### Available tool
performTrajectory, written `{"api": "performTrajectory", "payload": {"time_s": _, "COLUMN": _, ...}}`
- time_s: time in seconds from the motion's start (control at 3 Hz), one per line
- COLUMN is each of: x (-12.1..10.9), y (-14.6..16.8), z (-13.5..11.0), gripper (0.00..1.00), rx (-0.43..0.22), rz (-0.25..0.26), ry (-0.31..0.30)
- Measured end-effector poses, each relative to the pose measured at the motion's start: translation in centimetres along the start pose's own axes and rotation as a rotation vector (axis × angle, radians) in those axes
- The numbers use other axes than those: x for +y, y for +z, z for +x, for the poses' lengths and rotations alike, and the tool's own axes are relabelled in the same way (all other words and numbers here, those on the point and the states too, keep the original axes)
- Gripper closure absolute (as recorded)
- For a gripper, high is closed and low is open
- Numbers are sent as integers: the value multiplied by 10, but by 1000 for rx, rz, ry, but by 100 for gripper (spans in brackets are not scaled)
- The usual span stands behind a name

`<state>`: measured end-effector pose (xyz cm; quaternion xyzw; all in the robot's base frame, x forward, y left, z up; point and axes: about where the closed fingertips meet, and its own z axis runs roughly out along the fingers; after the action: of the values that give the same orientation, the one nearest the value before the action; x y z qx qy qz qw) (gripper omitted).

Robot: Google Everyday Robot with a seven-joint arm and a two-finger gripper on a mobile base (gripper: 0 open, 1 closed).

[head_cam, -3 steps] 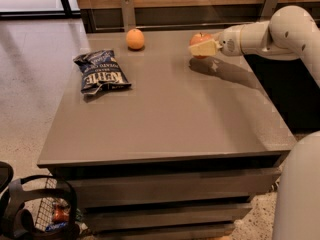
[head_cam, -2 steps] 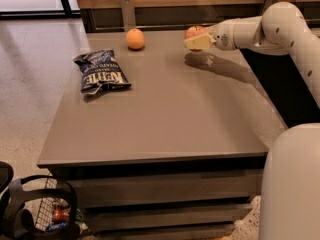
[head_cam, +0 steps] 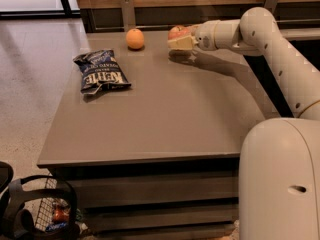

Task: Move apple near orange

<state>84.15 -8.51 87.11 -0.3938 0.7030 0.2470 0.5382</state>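
The apple (head_cam: 176, 32), reddish-pink, is held in my gripper (head_cam: 180, 39) a little above the far part of the grey table (head_cam: 165, 114). The gripper is shut on the apple, with the arm reaching in from the right. The orange (head_cam: 135, 38), small and plain orange, sits on the table near its far edge, to the left of the apple with a gap between them.
A dark blue chip bag (head_cam: 101, 73) lies on the left part of the table. A wooden wall with metal brackets runs behind the far edge. The robot's white body (head_cam: 280, 179) fills the lower right. A wire basket (head_cam: 45, 209) stands on the floor at lower left.
My gripper has carried the apple leftward along the far side of the table, closer to the orange. The orange and chip bag have not moved.
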Motion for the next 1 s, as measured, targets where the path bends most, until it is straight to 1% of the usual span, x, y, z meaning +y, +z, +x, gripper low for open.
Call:
{"api": "performTrajectory", "payload": {"time_s": 0.33, "x": 16, "y": 41, "z": -4, "gripper": 100, "rx": -39, "rz": -63, "ry": -30}}
{"api": "performTrajectory", "payload": {"time_s": 0.67, "x": 28, "y": 61, "z": -5, "gripper": 100, "rx": -73, "rz": -91, "ry": -48}}
{"api": "performTrajectory", "payload": {"time_s": 1.0, "x": 31, "y": 64, "z": -5, "gripper": 84, "rx": -73, "rz": -96, "ry": -48}}
